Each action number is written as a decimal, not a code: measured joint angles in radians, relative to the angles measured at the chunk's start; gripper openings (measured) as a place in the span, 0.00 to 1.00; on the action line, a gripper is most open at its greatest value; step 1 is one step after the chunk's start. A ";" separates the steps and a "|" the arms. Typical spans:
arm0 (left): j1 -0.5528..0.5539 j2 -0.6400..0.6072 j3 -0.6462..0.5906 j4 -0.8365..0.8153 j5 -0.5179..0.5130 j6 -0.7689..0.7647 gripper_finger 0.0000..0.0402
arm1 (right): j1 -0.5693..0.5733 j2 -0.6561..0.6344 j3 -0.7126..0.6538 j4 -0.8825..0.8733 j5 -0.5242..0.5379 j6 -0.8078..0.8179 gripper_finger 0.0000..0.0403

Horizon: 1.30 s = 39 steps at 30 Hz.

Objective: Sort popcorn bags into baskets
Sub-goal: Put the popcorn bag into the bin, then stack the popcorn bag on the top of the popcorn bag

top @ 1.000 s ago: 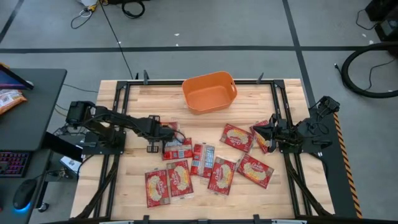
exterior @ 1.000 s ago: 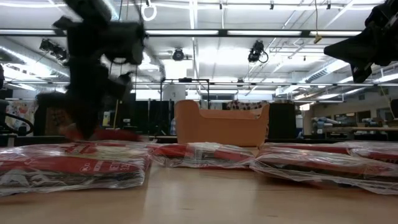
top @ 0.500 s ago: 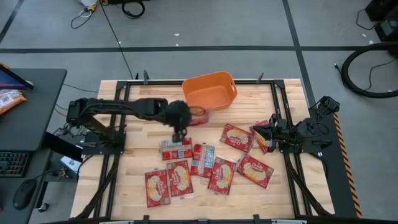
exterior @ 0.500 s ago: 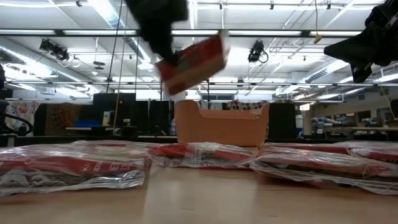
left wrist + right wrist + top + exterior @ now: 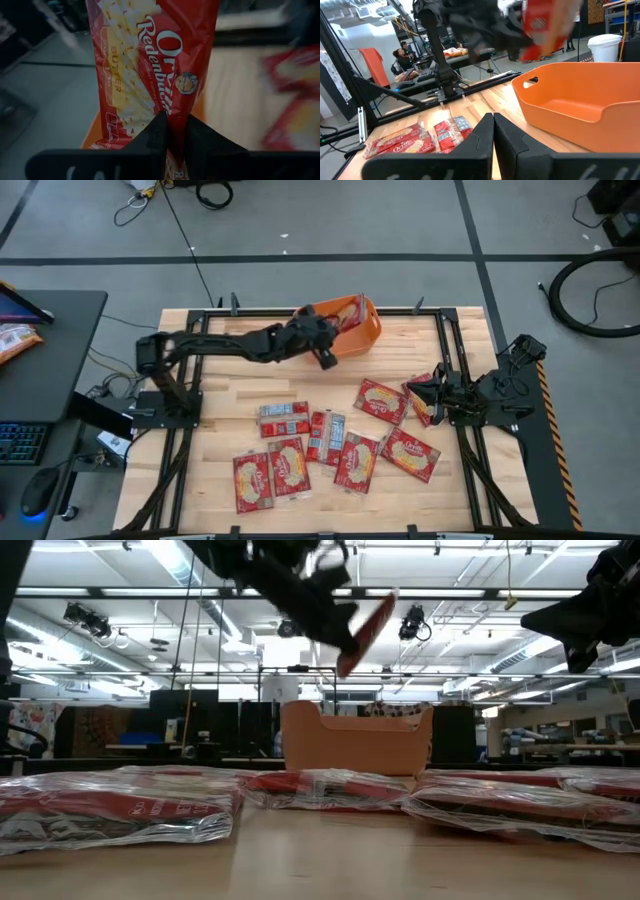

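Note:
My left gripper (image 5: 328,348) is up above the near rim of the orange basket (image 5: 368,332), shut on one red popcorn bag (image 5: 345,313). In the low view the bag (image 5: 365,628) hangs tilted in the air above the basket (image 5: 355,743). Several more red bags lie flat on the table, such as these (image 5: 285,420) (image 5: 381,400) (image 5: 410,453). My right gripper (image 5: 413,389) waits shut near the table's right edge, raised above the table (image 5: 560,620), beside a bag (image 5: 424,406). My left gripper pinches the popcorn bag between its two fingers at one short end (image 5: 170,102). The fingers (image 5: 197,137) come at it from the table's left. The rest of the bag (image 5: 150,55) sticks out past them, lifted clear and tilted over the basket.
Black frame rails run along the table's left and right sides (image 5: 445,350). Bare wood lies between the basket and the bags (image 5: 240,380). A dark desk with a paler orange packet (image 5: 15,340) stands left of the table. The right wrist view shows the basket (image 5: 570,107) and people beyond.
My left gripper took a bag from the left part of the table, rose with it and swung toward the far edge and right, to the basket. The bag went from lying flat to lifted clear and tilted above the basket. The right arm kept still.

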 joint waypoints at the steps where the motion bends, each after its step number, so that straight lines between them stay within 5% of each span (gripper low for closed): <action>1: 0.012 0.022 0.000 0.006 -0.003 0.009 0.12 | 0.000 0.000 0.000 -0.002 0.000 0.000 0.04; 13: 0.073 0.138 -0.001 -0.069 -0.003 0.023 0.14 | 0.000 0.000 0.000 0.000 0.000 0.000 0.04; 22: 0.049 0.109 -0.001 -0.079 -0.023 0.003 0.42 | 0.000 0.000 0.000 0.000 0.000 0.000 0.04; 25: 0.010 0.054 0.016 -0.082 0.060 0.064 0.47 | 0.000 0.000 0.000 0.000 0.000 0.000 0.04; 30: -0.066 -0.003 0.028 -0.234 0.356 0.148 0.49 | 0.000 0.000 0.000 -0.001 0.000 0.000 0.04; 39: -0.239 0.022 0.021 -0.648 0.361 -0.047 0.49 | 0.000 0.000 0.000 -0.001 0.000 0.000 0.04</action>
